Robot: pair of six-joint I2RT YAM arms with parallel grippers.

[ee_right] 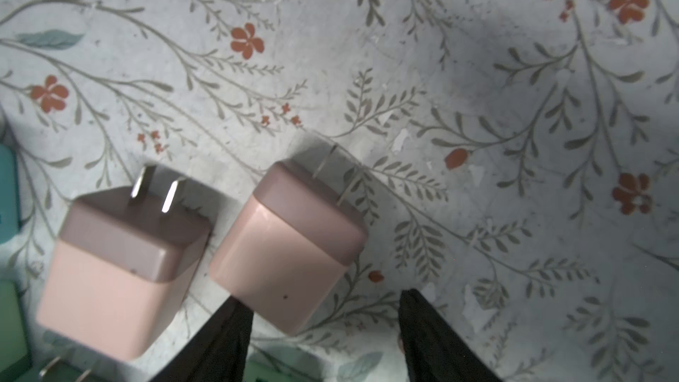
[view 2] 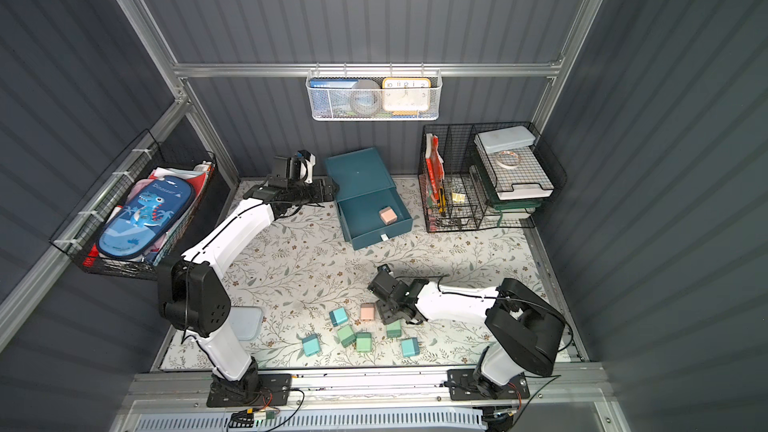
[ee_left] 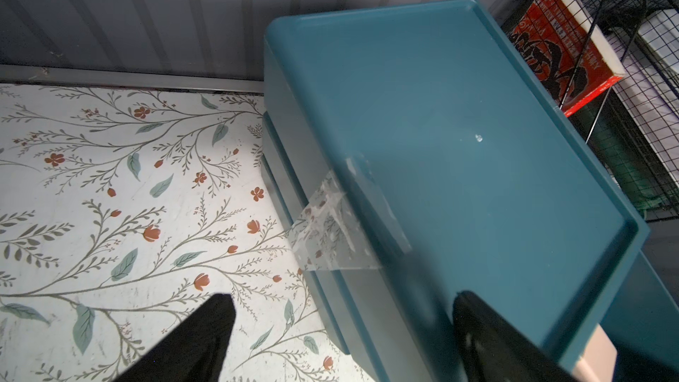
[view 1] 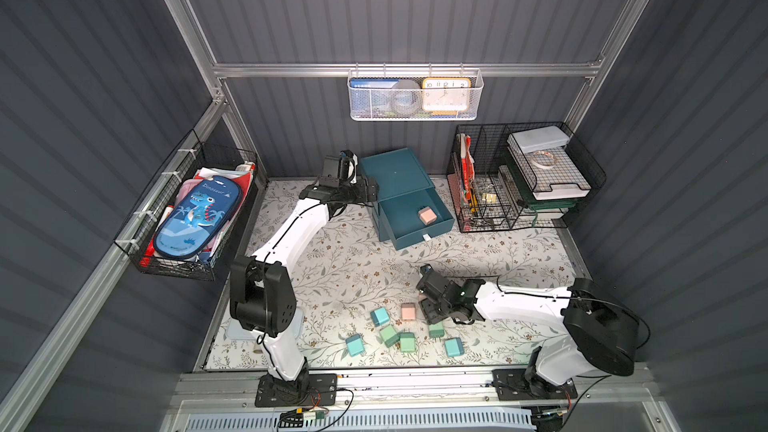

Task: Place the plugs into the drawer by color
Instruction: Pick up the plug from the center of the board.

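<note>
Right hand (ee_right: 323, 299) is open, jaws straddling a pink plug (ee_right: 290, 248) on the bench (ee_right: 477, 104), well in front of the drawer (view 1: 395, 176). The plug looks light, stiff and glossy; I'd pinch the flat sides, clear of the prongs. Second pink plug (ee_right: 117, 266) crowds one side. Left hand (ee_left: 343, 297) is open at the drawer's side, possibly touching it.

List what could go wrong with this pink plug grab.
1. The right gripper stands open over one pink plug, but a finger hangs over the narrow gap between it and the second pink plug; closing may shove or catch that one.
2. The plug lies skewed to the jaws, so it could twist or slip on its rounded corners.
</note>
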